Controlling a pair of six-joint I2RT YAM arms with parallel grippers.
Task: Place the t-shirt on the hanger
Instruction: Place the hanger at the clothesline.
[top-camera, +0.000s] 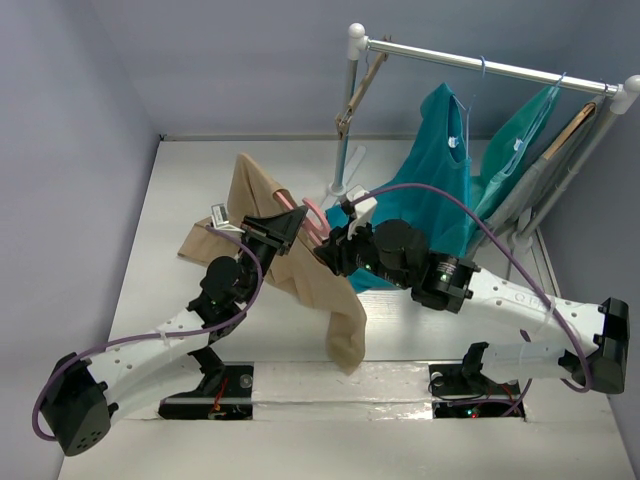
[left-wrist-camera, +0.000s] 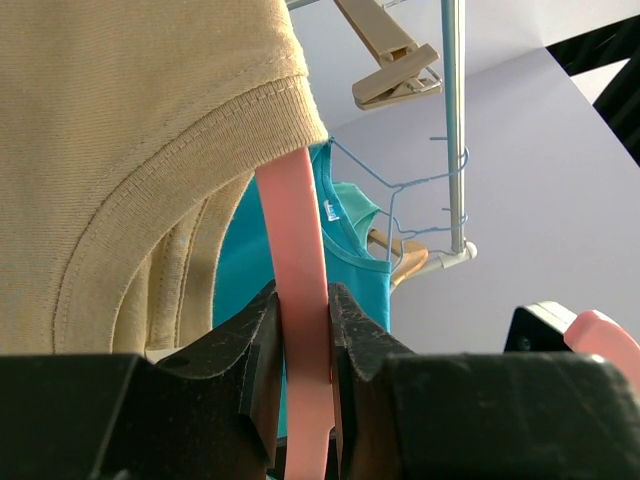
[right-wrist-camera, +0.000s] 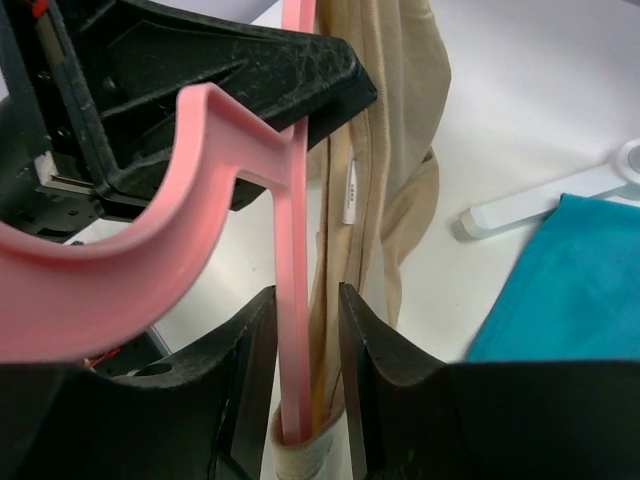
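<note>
Hanger (top-camera: 312, 214): pink, held up off the table between the two arms. One of its bars runs up under the ribbed neckband of the shirt, and the curved hook (right-wrist-camera: 120, 280) is free on the right arm's side.
T-shirt (top-camera: 300, 272): tan, draped over the hanger and bunched. One part rises behind the left gripper, and a long fold hangs down towards the near edge of the table.
Left gripper (top-camera: 286, 230): clenched on the hanger. In its wrist view both fingers (left-wrist-camera: 255, 350) press flat on the pink bar (left-wrist-camera: 300, 300), just below where the bar slips under the neckband (left-wrist-camera: 190, 150).
Right gripper (top-camera: 327, 250): its fingers (right-wrist-camera: 375, 370) straddle another stretch of the pink bar (right-wrist-camera: 293, 300). One finger lies against the bar and the other stands off it, with shirt fabric showing in the gap, so it is not clamped.
Both grippers: very close together, with the left one's black body (right-wrist-camera: 200, 90) right behind the hook.
Table (top-camera: 180, 190): white, and part of the shirt trails onto it on the left.
Clothes rail (top-camera: 480, 66): behind and to the right, carrying teal garments (top-camera: 440, 170) on thin blue hangers (left-wrist-camera: 420, 190) and a tan clip hanger (top-camera: 355, 100).
</note>
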